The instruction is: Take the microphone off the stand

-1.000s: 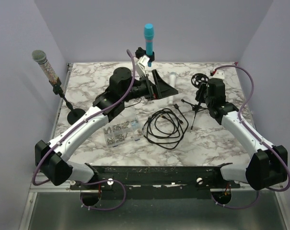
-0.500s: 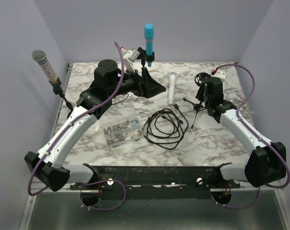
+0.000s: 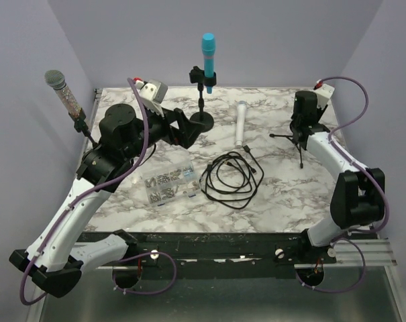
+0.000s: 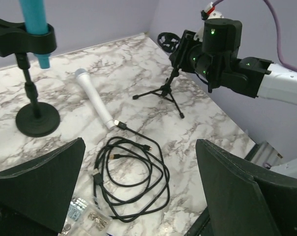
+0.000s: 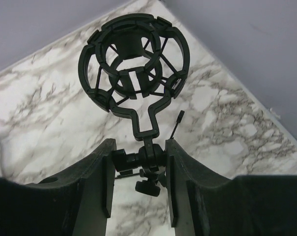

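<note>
**Top external view.** We find the white microphone [image 3: 241,124] lying flat on the table [image 3: 283,194], in the upper middle of the frame, above the coiled cable [image 3: 231,176]. It is well apart from the tripod stand [image 3: 298,137] at the upper right. The right gripper [image 3: 300,126] sits at the top of that stand. The left gripper [image 3: 182,127] hangs left of centre, beside the round-base stand [image 3: 202,119] that carries the blue microphone [image 3: 208,52]. It touches neither.

**Left wrist view.** The left fingers [image 4: 38,182] stand wide apart at the bottom corners of the frame, with nothing between them. The white microphone lies in the centre left. We see no contact between it and the tripod stand on its right.

**Right wrist view.** The right jaws are closed on the neck of the tripod stand, just below the shock mount [image 5: 133,64]. The shock mount ring is empty.

**Step in hand.** We judge the removal complete for this stand, with only the release and retreat left. The next move calls for setting the tripod squarely on its three legs before the right jaws open, then lifting clear without snagging the shock mount. The stand could tip if it is released while tilted.
</note>
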You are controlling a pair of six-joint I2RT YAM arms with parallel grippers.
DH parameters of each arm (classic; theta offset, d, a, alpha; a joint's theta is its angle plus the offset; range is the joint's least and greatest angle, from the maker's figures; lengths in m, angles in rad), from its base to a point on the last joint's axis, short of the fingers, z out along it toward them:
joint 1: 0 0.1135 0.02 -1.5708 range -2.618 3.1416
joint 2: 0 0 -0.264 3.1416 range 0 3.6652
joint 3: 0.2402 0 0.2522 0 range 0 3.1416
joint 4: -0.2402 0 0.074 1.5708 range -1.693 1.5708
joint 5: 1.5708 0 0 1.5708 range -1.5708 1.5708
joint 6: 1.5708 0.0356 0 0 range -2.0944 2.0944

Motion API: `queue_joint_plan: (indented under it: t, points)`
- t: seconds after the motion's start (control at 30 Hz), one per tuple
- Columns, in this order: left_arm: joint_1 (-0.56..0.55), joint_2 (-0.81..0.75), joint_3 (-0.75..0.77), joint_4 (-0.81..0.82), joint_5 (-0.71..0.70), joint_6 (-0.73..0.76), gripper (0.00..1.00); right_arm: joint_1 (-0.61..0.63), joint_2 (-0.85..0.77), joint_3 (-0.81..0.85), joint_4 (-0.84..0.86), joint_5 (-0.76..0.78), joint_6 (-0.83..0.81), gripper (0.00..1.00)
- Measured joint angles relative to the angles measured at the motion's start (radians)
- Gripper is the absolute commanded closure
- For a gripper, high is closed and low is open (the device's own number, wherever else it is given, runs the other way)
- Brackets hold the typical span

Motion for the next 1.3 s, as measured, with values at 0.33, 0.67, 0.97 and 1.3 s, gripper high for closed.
queue_joint_plan:
  t: [0.33, 0.67, 0.97, 1.3]
  points:
    - [0.004, -0.037, -0.069, 0.024, -0.130, 0.065, 0.01, -0.085, 0.324, 0.315, 0.122, 0.013, -0.099, 0.99]
    - [0.004, -0.037, -0.083, 0.037, -0.188, 0.098, 0.01, -0.148, 0.505, 0.481, 0.262, -0.018, -0.142, 0.99]
    - [0.019, -0.037, -0.090, 0.045, -0.239, 0.125, 0.01, -0.163, 0.542, 0.455, 0.441, -0.065, -0.260, 0.93]
    - [0.066, -0.053, -0.119, 0.068, -0.242, 0.106, 0.01, -0.167, 0.482, 0.414, 0.369, -0.123, -0.232, 0.42]
